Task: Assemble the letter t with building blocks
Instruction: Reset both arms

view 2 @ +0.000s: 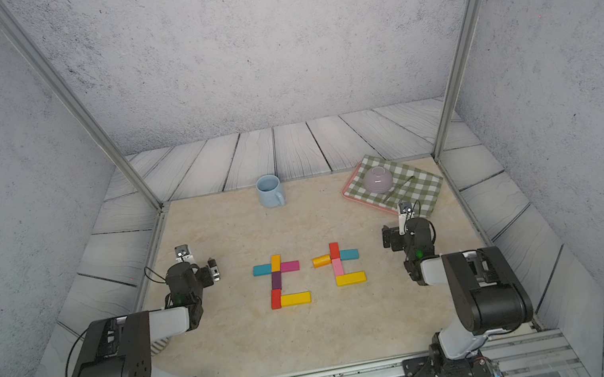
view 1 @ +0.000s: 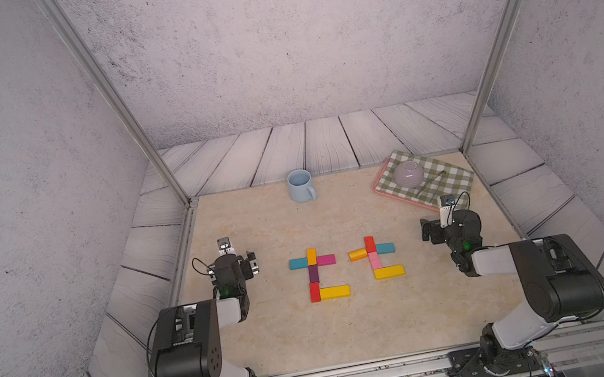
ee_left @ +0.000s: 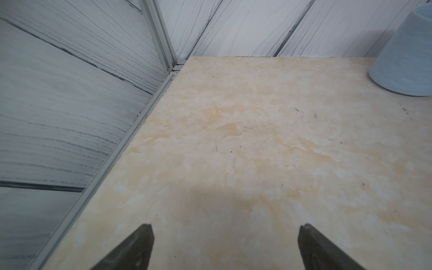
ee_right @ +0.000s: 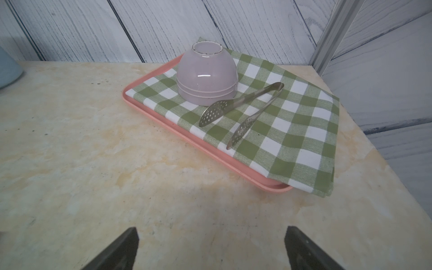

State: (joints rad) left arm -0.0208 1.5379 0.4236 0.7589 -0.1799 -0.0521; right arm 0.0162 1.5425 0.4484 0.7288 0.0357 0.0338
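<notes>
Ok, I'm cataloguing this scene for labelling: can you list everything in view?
building blocks: eleven; teal, orange, magenta, purple, red, yellow, pink; two t shapes mid-table
mug: one, light blue, back middle
tray: one, salmon pink, back right
cloth: one, green-white check, over the tray
bowl: one, lilac, upside down on the cloth
tongs: one pair, metal, on the cloth beside the bowl
table: one, beige marbled, under everything
left tool: one, black, open and empty, left of the blocks
right tool: one, black, open and empty, right of the blocks
</notes>
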